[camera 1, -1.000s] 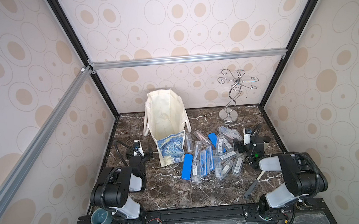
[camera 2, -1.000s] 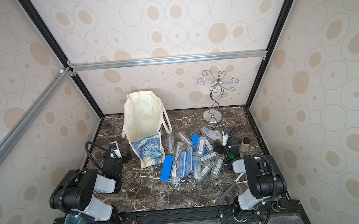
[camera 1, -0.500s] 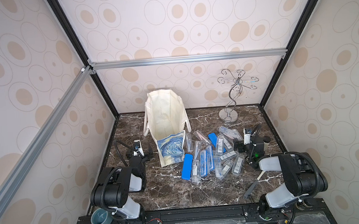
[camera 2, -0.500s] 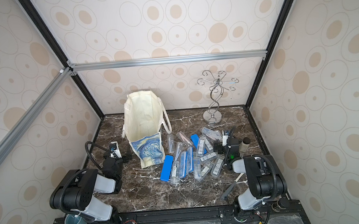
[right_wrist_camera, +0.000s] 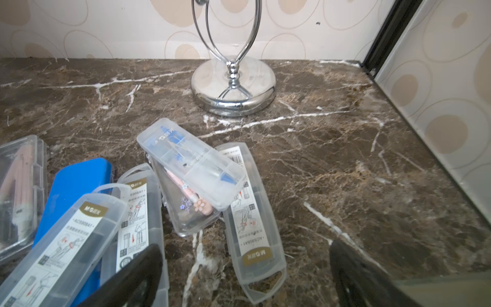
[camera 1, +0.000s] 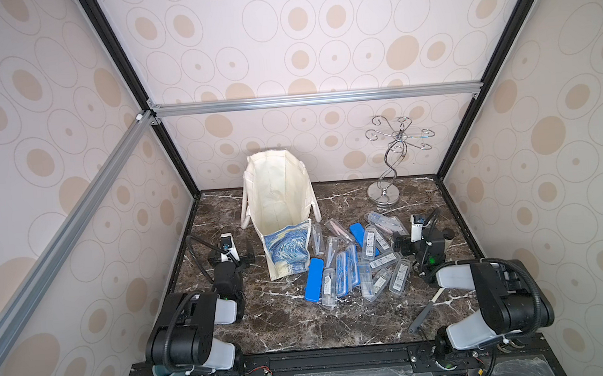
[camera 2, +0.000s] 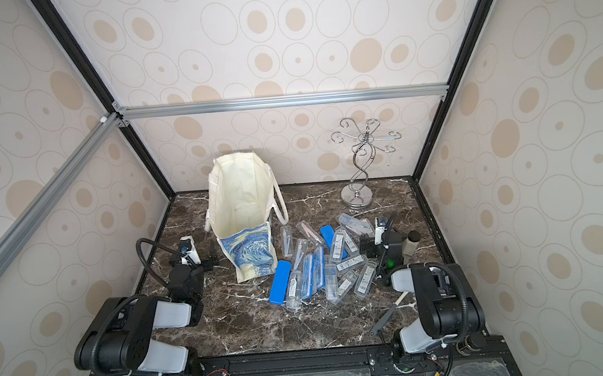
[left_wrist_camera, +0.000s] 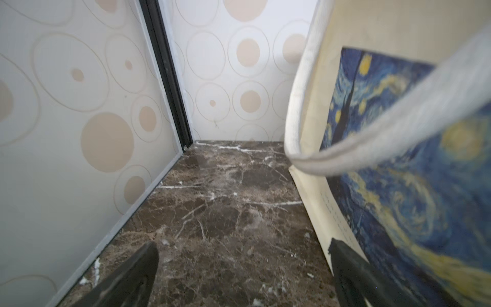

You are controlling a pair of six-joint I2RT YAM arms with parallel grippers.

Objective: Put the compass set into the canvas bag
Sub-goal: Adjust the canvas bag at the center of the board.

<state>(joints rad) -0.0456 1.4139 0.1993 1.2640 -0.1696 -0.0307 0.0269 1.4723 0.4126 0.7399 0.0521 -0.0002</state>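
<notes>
The canvas bag [camera 1: 279, 205] [camera 2: 243, 207] stands upright and open at the back left, its starry-night print facing the front. Several compass sets [camera 1: 352, 261] [camera 2: 320, 264], in clear and blue cases, lie in a loose pile to its right. My left gripper [camera 1: 231, 259] [left_wrist_camera: 241, 243] hangs open just left of the bag [left_wrist_camera: 398, 186], well above bare marble. At the pile's right edge my right gripper [camera 1: 423, 240] [right_wrist_camera: 244, 245] is open. The near end of a clear labelled case [right_wrist_camera: 252, 212] lies on the marble between its fingers, touching neither.
A silver wire stand [camera 1: 387, 190] [right_wrist_camera: 233, 87] stands at the back right. A grey-handled tool [camera 1: 423, 314] lies near the front right edge. The enclosure walls hem the marble table [camera 1: 302, 323] on three sides.
</notes>
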